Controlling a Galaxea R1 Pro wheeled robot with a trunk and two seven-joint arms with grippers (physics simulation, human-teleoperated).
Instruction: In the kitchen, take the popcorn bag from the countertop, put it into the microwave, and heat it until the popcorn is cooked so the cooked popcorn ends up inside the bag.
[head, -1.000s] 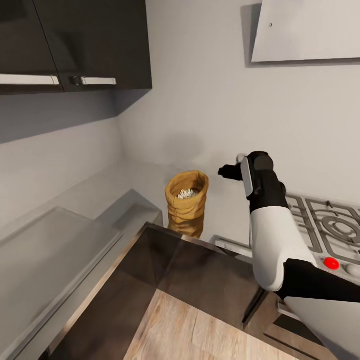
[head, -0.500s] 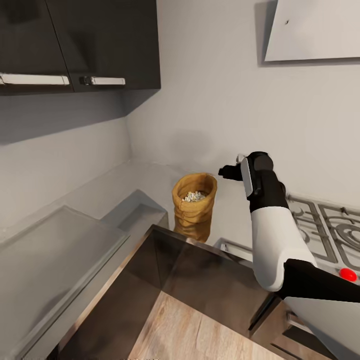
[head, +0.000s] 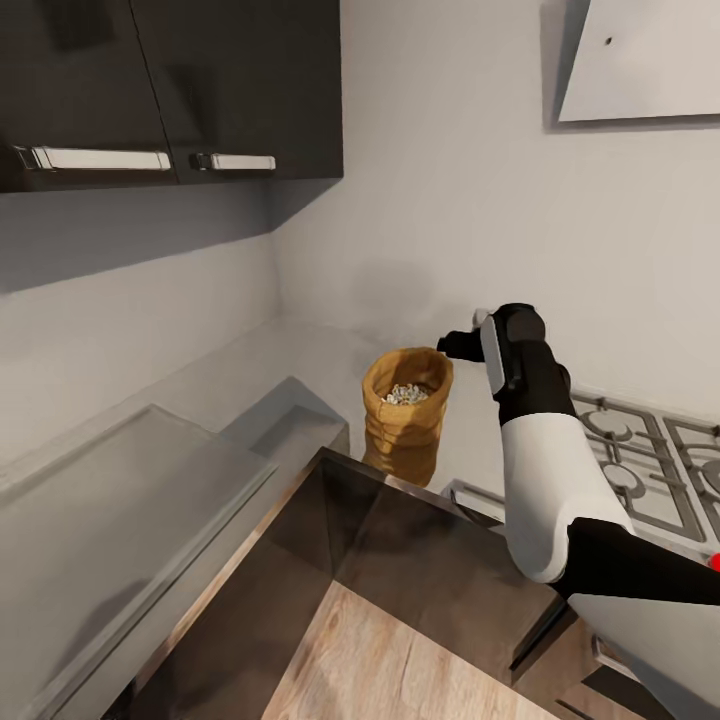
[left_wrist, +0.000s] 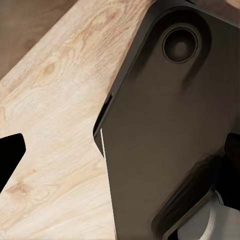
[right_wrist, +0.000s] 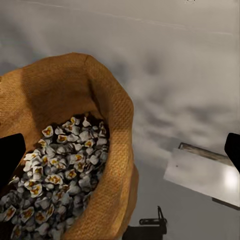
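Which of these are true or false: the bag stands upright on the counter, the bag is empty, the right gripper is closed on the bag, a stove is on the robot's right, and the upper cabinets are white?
1. The bag stands upright on the counter. True.
2. The bag is empty. False: popcorn fills it, seen through the open top.
3. The right gripper is shut on the bag. False: in the right wrist view its fingertips sit far apart at the picture's edges, and in the head view it hovers beside the rim, grasping nothing.
4. A stove lies on the robot's right. True.
5. The upper cabinets are white. False: they are dark, with light bar handles.
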